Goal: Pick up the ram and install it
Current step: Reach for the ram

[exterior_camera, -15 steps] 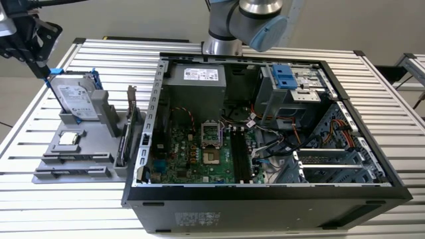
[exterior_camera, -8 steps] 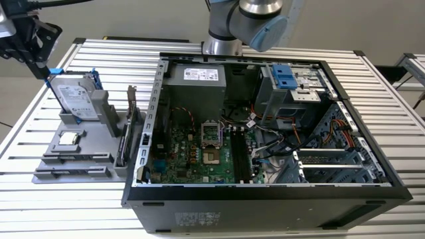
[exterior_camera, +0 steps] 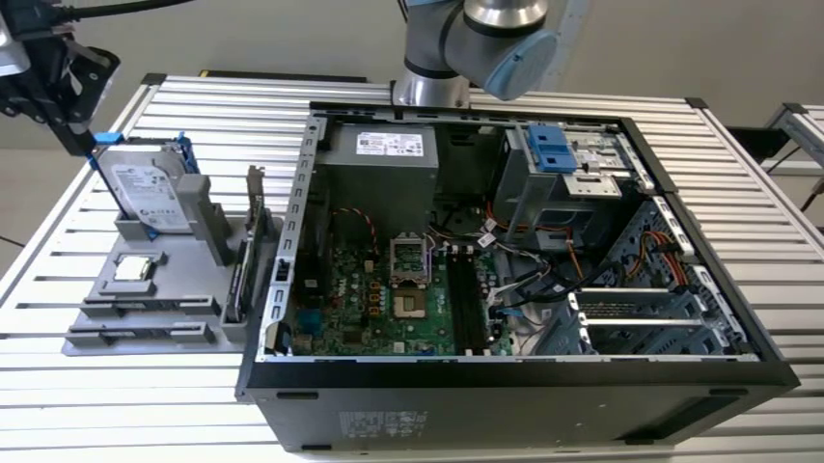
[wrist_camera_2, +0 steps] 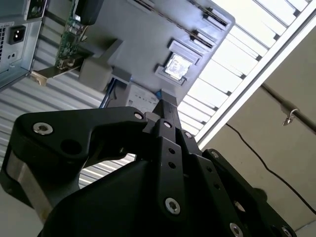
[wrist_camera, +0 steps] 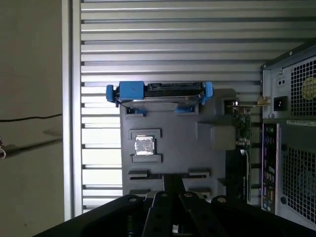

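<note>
I saw the gripper (exterior_camera: 85, 135) was black all over. The hard drive (exterior_camera: 145, 193) was silver, its frame (wrist_camera: 132, 91) bright blue, and the holder (exterior_camera: 168, 289) under it plain grey. The table (exterior_camera: 129, 405) was silvery with a pattern of parallel ribs. On the exterior view's right, the computer case (exterior_camera: 515, 386) was black, its motherboard (exterior_camera: 373, 299) green, with a blue caddy (exterior_camera: 550, 147) at the far side.

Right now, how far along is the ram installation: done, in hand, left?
Done: nothing yet; the motherboard's memory slots look empty. In hand: nothing; the hand, shut, hangs above the gray holder. Left: the ram, seemingly in the holder's front slot, is unpicked and uninstalled.
</note>
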